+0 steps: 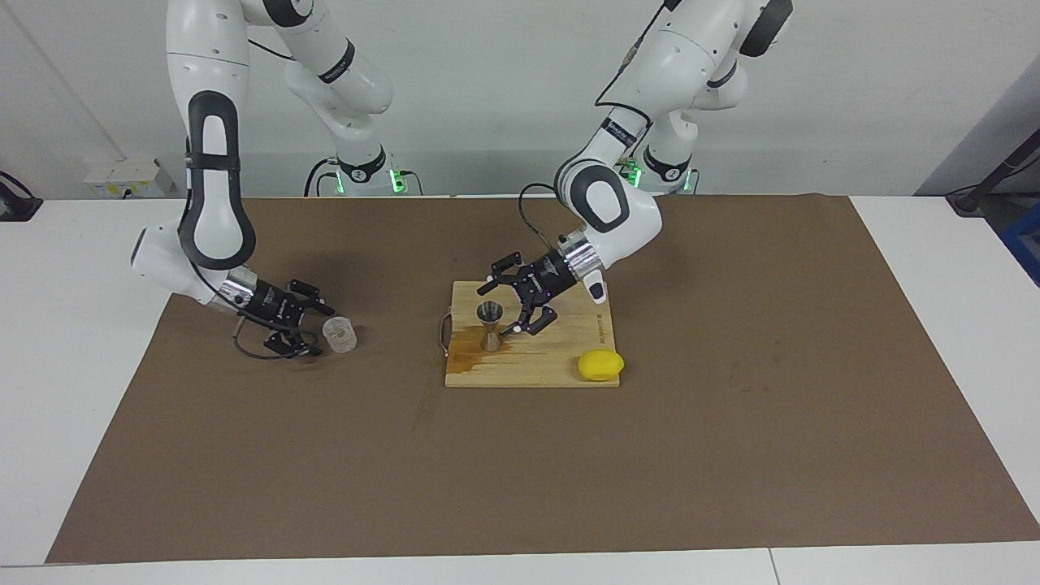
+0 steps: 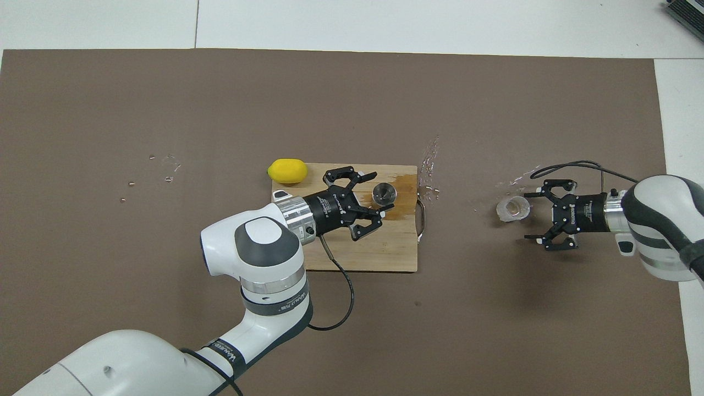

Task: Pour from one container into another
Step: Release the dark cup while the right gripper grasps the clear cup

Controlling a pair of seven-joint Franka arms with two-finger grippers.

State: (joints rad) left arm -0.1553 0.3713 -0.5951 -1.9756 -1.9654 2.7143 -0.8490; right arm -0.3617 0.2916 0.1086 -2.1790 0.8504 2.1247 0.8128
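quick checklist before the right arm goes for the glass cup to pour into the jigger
1. Jigger upright on the cutting board: ok.
2. Left gripper open, let go of jigger: ok.
3. Left gripper clear of the pour path: not ok, its fingers flank the jigger.
4. Right gripper open beside glass cup: ok.
5. Cup upright on the mat: ok.
6. Liquid left in cup: cannot tell.
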